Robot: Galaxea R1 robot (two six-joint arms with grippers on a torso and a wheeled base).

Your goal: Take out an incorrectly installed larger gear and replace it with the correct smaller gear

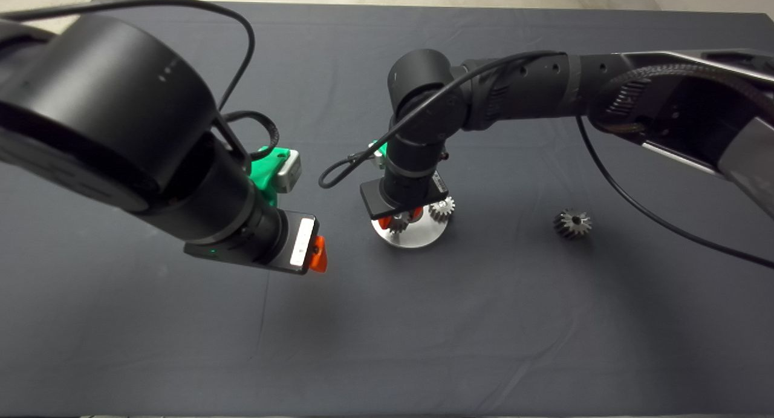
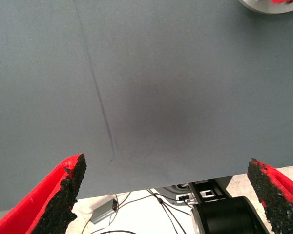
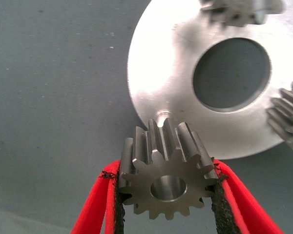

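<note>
1. Mat of dark cloth [image 1: 181,345] covered the table.
2. Left gripper [image 2: 166,195], fingers wide apart, hovered above bare mat.
3. Round silvery steel plate [image 3: 161,78] lay mid-mat.
4. Dark grey tapered larger gear [image 1: 572,223] lay well right of it.
5. Right gripper [image 3: 167,195] clamped the small silvery smaller gear [image 3: 163,180] over the plate's edge.

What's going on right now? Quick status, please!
Right gripper shut on the smaller gear, above the round plate. Left gripper open, over bare mat. Larger gear set aside, nothing in the way.

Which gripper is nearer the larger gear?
Right. The right gripper is over the plate, well left of the larger gear; the left gripper hovers farther, beyond the plate.
</note>
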